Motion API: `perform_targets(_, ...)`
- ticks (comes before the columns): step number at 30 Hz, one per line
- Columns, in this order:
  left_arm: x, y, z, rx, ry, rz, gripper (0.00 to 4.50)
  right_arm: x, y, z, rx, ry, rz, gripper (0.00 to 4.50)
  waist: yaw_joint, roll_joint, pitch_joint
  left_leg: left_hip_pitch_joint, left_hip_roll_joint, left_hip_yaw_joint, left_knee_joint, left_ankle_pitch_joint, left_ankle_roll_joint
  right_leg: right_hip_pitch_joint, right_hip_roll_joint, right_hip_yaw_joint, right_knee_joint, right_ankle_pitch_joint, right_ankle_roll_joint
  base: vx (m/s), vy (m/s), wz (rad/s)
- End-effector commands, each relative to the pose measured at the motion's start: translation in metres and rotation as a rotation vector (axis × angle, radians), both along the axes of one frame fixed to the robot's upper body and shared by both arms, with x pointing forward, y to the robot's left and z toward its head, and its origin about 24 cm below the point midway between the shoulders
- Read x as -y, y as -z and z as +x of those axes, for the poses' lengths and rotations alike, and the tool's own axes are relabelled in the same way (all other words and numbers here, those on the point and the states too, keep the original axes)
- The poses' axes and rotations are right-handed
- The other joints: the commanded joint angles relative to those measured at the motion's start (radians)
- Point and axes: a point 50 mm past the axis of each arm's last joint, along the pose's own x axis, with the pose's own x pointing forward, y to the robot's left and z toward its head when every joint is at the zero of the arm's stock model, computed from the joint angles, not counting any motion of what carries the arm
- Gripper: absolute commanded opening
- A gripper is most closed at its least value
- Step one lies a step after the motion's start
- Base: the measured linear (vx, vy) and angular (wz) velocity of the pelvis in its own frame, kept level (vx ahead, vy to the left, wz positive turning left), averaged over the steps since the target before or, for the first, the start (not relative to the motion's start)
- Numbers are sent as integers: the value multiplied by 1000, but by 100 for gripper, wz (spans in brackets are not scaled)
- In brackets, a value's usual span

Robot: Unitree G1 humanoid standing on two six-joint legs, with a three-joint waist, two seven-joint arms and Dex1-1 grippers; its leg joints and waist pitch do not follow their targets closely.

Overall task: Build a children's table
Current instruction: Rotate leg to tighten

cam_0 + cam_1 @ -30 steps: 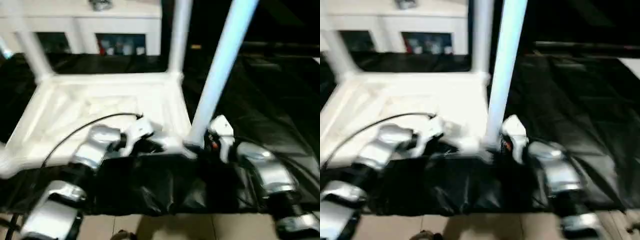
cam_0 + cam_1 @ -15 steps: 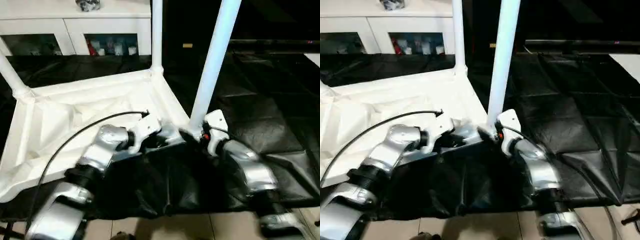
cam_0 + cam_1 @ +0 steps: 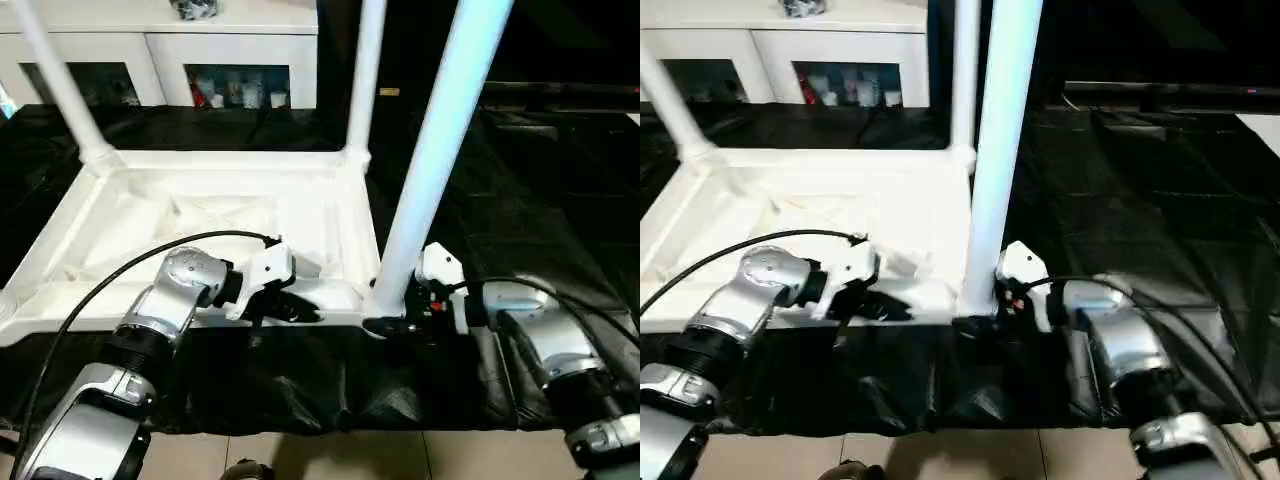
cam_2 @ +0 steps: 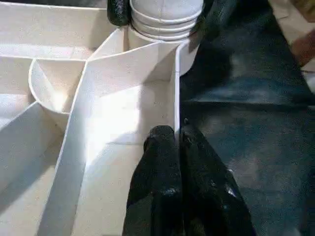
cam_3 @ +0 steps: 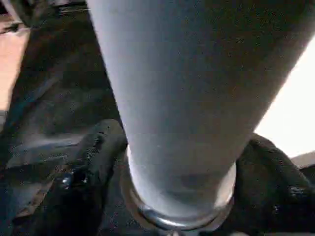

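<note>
The white children's table [image 3: 210, 235] lies ribbed underside up on the black tabletop [image 3: 540, 200]. The left claw [image 4: 174, 147] pinches its near rim; the right claw [image 5: 172, 196] clamps a leg [image 3: 430, 170] standing at the corner socket.

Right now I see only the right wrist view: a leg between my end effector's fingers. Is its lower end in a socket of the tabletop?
Observer: Yes. The left wrist view shows the leg seated in a corner socket of the tabletop, with the right end effector shut on its base.
Operator: Does the left end effector hold anything?
Observer: The left end effector is shut on the tabletop's near rim, beside that corner.
Operator: Are other legs in place?
Observer: The far-left leg and the far-right leg both stand in their corners.
</note>
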Motion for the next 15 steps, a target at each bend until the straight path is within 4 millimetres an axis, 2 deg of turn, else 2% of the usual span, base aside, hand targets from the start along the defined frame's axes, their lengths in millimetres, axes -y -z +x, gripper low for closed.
perform_targets(1,7,-12,6,43,29,-25,0,-10,-1,-2,-25,-87,18,319,0,-10,-65,39,41,-14,-70,-198,52,23,-39,13,-57,-39,-276,0,0,0)
perform_targets(5,3,-11,6,36,38,-9,0,-15,-1,-3,-46,-120,29,281,2,-11,-66,37,41,-13,-66,-174,64,24,-39,13,-53,-8,-284,0,0,0)
perform_targets(7,3,-11,6,35,28,-16,0,-17,1,-4,-49,-114,36,275,3,-15,-67,38,41,-12,-66,-171,68,24,-39,12,-53,-4,-285,0,0,0)
perform_targets(9,3,-11,7,39,17,-22,0,-18,2,-5,-52,-104,42,270,4,-13,-66,39,41,-13,-66,-178,67,23,-40,12,-54,-21,-284,0,0,0)
perform_targets(11,8,-11,11,75,-40,-39,0,-21,6,-5,-47,-19,66,268,5,-14,-64,38,42,-13,-68,-182,61,22,-40,14,-56,-34,-280,0,0,0)
perform_targets(14,20,-8,17,136,-149,-8,0,-28,14,1,-14,183,70,267,1,-15,-60,42,42,-15,-76,-240,28,17,-41,16,-65,-121,-260,0,0,0)
perform_targets(15,25,-7,18,145,-178,-7,0,-31,15,2,1,233,79,266,-4,-16,-57,43,41,-18,-80,-271,5,14,-43,17,-71,-179,-245,0,0,0)
